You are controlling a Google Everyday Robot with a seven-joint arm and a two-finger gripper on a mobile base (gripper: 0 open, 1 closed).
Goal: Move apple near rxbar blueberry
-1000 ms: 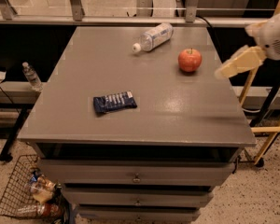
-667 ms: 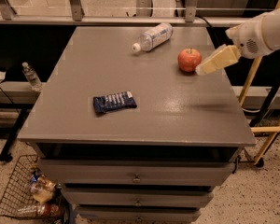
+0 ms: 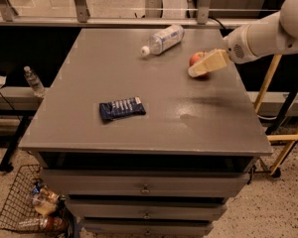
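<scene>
The red-orange apple (image 3: 195, 59) sits on the grey table top (image 3: 154, 93) at the right rear, partly hidden by the gripper. The rxbar blueberry (image 3: 121, 108), a dark navy wrapper with white lettering, lies flat at the left front of the table top, well apart from the apple. The gripper (image 3: 204, 65), beige-fingered, reaches in from the right on a white arm (image 3: 268, 31) and hangs right over the near side of the apple.
A clear plastic water bottle (image 3: 161, 39) lies on its side at the rear middle of the table. Drawers (image 3: 144, 187) run below the top. A wire basket (image 3: 30, 209) with items stands on the floor at the lower left. A small bottle (image 3: 34, 81) stands on a ledge at the left.
The arm has swung in from the right edge of the table toward the left, bringing the gripper from beside the table to over the apple. The apple, bar and bottle have not moved.
</scene>
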